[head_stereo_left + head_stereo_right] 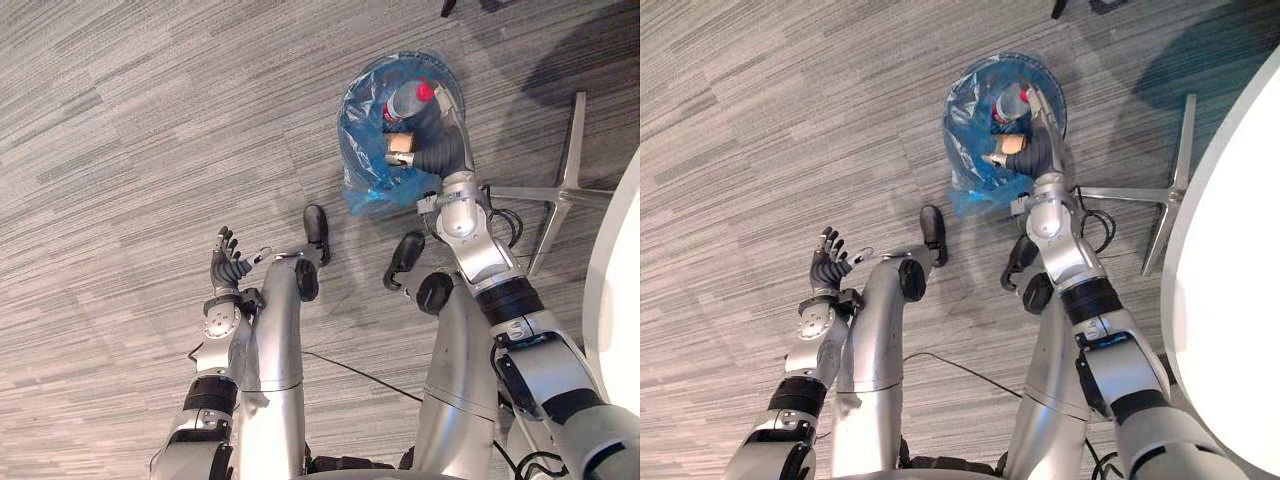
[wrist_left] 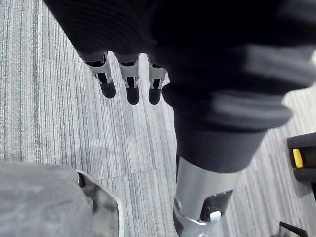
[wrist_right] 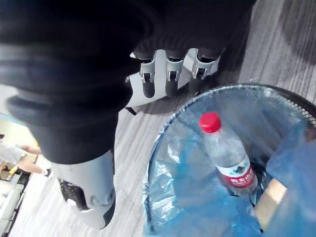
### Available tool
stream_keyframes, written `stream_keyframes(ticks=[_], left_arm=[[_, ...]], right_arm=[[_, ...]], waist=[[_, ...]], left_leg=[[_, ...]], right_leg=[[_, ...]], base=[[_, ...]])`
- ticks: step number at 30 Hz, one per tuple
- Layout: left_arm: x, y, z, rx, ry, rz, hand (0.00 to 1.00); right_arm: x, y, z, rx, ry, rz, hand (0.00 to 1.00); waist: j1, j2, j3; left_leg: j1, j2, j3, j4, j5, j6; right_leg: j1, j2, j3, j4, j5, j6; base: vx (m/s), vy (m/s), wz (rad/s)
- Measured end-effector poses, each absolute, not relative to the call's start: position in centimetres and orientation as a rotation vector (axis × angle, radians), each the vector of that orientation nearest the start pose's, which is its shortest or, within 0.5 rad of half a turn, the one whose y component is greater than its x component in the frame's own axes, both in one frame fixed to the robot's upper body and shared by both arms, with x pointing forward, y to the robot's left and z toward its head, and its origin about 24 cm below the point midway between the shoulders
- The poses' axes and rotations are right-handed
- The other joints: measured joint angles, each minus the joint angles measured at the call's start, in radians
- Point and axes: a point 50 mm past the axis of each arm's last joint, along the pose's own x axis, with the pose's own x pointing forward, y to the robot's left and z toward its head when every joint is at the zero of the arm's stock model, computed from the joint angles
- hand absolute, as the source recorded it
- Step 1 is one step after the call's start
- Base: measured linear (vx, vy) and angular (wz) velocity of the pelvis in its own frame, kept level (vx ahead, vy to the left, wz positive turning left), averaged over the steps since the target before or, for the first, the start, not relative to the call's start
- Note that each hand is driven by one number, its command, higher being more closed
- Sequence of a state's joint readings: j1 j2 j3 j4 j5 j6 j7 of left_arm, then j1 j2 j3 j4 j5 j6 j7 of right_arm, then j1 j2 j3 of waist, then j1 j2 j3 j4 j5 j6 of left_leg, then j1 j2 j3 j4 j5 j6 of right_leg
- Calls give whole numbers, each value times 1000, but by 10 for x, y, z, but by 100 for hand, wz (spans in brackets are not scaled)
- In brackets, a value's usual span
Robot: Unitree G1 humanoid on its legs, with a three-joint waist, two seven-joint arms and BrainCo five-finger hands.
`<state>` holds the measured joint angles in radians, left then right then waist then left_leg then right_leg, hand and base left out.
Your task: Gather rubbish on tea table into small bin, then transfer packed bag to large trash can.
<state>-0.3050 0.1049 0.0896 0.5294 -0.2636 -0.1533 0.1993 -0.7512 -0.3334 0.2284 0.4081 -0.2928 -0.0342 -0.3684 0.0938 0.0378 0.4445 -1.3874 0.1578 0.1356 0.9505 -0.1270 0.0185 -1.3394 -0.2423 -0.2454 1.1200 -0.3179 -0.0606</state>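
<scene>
Probably poised to grab the blue bag (image 1: 370, 195), the right hand (image 1: 427, 122) hangs slack and empty over the small bin (image 1: 348, 118); left hand (image 1: 226, 264) idles, fingers spread

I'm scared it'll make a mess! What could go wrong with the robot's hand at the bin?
1. The bottle leans up near the rim of the bin; it might tumble out if the bag is lifted unevenly.
2. The right hand hangs over the bin with open fingers; a nudge could tip it.
</scene>
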Motion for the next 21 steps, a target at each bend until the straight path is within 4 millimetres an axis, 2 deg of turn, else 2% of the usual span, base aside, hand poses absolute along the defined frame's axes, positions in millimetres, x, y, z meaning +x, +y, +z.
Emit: stream_keyframes(ticks=[5,8,13,21], left_arm=[[302,191,10,-157,127,285,0],[299,192,6,-119,140,283,0],[298,192,3,-108,156,278,0],[297,193,-1,-106,171,283,0]], right_arm=[[354,-127,178,-714,-563,-90,0],[352,-119,170,-810,-564,-22,0],[350,-116,161,-931,-563,40,0],[356,-118,135,-1136,-493,102,0]], waist=[[-1,-2,-1],[-1,-19,-10],[0,-21,-11],[0,-21,-11]], left_leg=[[46,2,1,-30,1,-8],[69,0,5,-73,20,-12],[89,-1,0,-110,39,-6],[104,-6,-13,-154,52,-23]], right_leg=[[47,10,-3,-37,4,3],[67,14,-10,-71,12,0],[94,15,-31,-103,20,-12],[114,19,-53,-134,21,-13]], base=[[-37,28,-4],[-24,12,3],[-6,3,6],[-15,-1,4]])
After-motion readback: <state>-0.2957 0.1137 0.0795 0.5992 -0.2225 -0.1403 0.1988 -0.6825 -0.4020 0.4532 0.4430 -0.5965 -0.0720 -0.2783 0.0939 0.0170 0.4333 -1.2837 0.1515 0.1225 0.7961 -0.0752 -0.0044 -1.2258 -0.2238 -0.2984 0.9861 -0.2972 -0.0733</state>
